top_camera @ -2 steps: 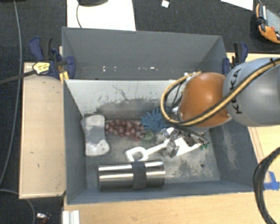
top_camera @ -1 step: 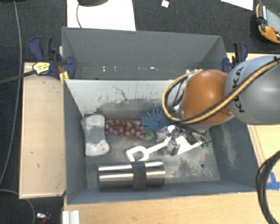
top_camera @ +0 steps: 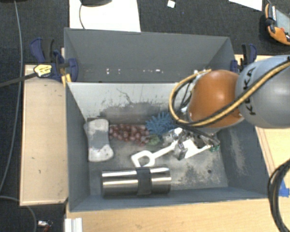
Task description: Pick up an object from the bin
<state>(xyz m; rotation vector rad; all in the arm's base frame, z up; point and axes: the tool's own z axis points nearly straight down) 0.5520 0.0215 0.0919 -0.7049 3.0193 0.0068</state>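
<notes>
1. Claw [top_camera: 182, 149] sits low in the bin [top_camera: 145, 57], under the arm's orange cover [top_camera: 212, 98], right at a white wrench [top_camera: 152, 154]. I cannot tell whether it is apart, together or clamped on anything, because its metal parts and the wrench run together there.
2. The wrench lies flat on the floor. Its long axis runs from the claw out to the claw's left and slightly toward the front wall, with the ring end farthest from the claw. A short white stretch just right of the claw may be the same shaft, so the claw seems to stand over the shaft, not over an end.
3. Judgement: a grip should close across that shaft, square to the long axis.
4. Neighbours:
   - A blue spiky toy [top_camera: 159, 123] lies just beyond the claw, up and to its left.
   - Grapes [top_camera: 128, 132] lie further left.
   - A pale lump [top_camera: 99, 140] lies well left.
   - A steel cylinder [top_camera: 135, 181] lies left of the claw by the front wall, near the ring but seemingly not touching it.
</notes>
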